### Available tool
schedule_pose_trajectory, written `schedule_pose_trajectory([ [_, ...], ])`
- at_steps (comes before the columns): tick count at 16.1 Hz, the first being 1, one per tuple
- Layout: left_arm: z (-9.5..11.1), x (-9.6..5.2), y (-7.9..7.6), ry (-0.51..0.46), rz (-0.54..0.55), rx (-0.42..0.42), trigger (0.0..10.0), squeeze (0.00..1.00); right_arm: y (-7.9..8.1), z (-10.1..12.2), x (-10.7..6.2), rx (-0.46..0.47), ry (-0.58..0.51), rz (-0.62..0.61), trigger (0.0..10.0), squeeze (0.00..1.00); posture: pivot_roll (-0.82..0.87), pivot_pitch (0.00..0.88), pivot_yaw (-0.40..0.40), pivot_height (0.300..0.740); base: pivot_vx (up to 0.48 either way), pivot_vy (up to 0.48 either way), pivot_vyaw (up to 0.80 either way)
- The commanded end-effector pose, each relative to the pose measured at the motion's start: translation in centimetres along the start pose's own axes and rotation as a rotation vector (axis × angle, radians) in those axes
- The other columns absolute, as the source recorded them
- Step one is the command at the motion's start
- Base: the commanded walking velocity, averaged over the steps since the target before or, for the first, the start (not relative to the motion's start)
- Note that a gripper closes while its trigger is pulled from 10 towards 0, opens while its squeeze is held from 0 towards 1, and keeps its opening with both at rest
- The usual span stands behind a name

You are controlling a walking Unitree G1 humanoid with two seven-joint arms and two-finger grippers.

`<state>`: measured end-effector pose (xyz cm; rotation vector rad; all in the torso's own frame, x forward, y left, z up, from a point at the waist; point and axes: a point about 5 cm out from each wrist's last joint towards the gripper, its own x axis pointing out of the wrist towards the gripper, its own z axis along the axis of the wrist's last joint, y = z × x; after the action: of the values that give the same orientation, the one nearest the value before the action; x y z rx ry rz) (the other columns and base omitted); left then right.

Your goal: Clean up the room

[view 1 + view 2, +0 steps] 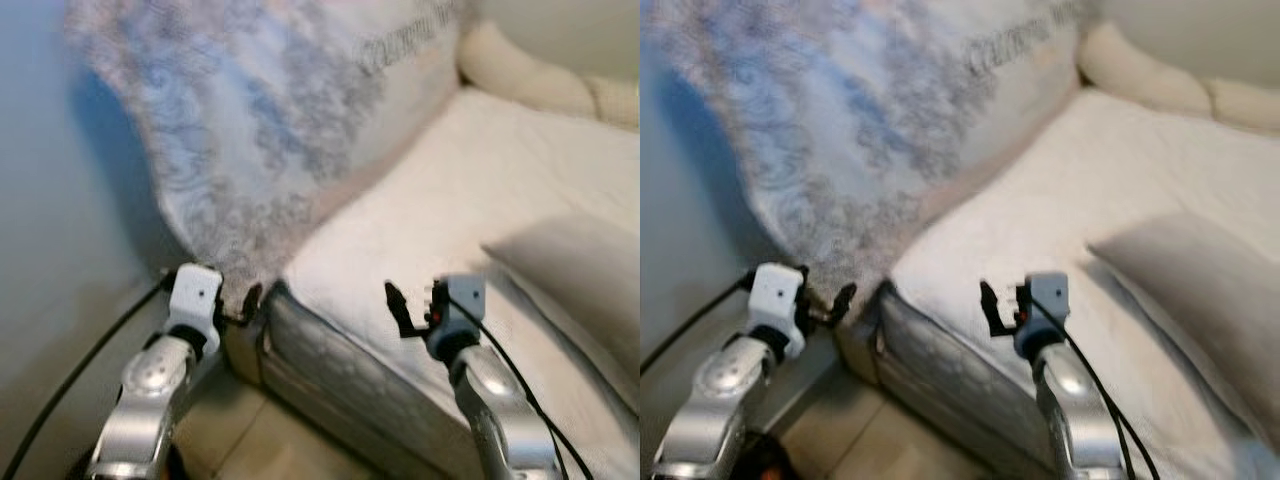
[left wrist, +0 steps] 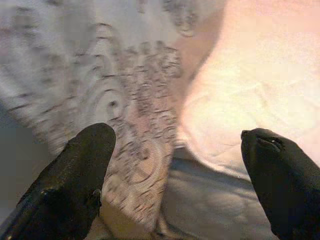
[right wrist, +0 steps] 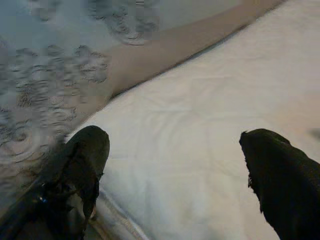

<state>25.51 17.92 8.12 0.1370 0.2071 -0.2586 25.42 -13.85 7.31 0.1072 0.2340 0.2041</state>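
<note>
White mattress — both grippers, left and right, fingers spread — nothing held.

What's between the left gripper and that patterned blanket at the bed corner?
Nothing visible. The left gripper, open, hangs just short of the blanket's lower edge, which drapes past the mattress corner. The right gripper is open over the mattress edge.

You see white quilted mattress; grey rectangular pillow at 3 o'clock, patterned blue-grey blanket at 11.
</note>
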Motion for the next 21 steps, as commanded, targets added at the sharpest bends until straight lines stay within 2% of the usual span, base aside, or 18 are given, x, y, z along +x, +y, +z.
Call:
schedule_pose_trajectory([
  [1, 0.8, 0.4, -0.4, -0.022, -0.020, -0.005, 10.0, 0.00, -0.9, 0.0, -0.2, -0.005, -0.001, -0.042, 10.0, 0.00, 0.08, 0.000, 0.028, 0.740, 0.000, 0.000, -0.80],
  [3, 1.2, 0.6, 0.3, -0.062, 0.070, -0.002, 10.0, 0.00, -0.9, 0.1, -0.1, 0.001, -0.008, -0.046, 10.0, 0.00, 0.08, 0.000, 0.030, 0.740, 0.000, 0.000, -0.80],
  [4, 1.4, 0.7, 0.8, -0.067, 0.113, -0.058, 10.0, 0.00, -0.9, 0.2, 0.0, 0.002, -0.010, -0.047, 10.0, 0.00, 0.08, 0.000, 0.030, 0.740, 0.000, 0.000, -0.80],
  [8, 1.3, 0.9, 0.3, -0.059, 0.079, -0.017, 10.0, 0.00, -1.1, 0.2, -0.1, 0.001, -0.017, -0.066, 10.0, 0.00, 0.08, 0.000, 0.033, 0.740, 0.000, 0.000, -0.80],
  [15, 1.4, 1.1, 0.2, -0.069, 0.091, 0.022, 10.0, 0.00, -1.4, 0.5, 0.2, -0.013, -0.029, -0.071, 10.0, 0.00, 0.08, 0.000, 0.021, 0.740, 0.000, 0.000, -0.80],
  [17, 1.5, 1.2, 0.1, -0.070, 0.090, 0.025, 10.0, 0.00, -1.3, 0.6, 0.3, -0.023, -0.043, -0.065, 10.0, 0.00, 0.08, 0.000, 0.019, 0.740, 0.000, 0.000, 0.00],
  [21, 1.5, 1.3, 0.1, -0.072, 0.098, 0.030, 10.0, 0.00, -1.3, 0.7, 0.4, -0.030, -0.047, -0.059, 10.0, 0.00, 0.08, 0.000, 0.014, 0.740, 0.000, -0.344, 0.00],
])
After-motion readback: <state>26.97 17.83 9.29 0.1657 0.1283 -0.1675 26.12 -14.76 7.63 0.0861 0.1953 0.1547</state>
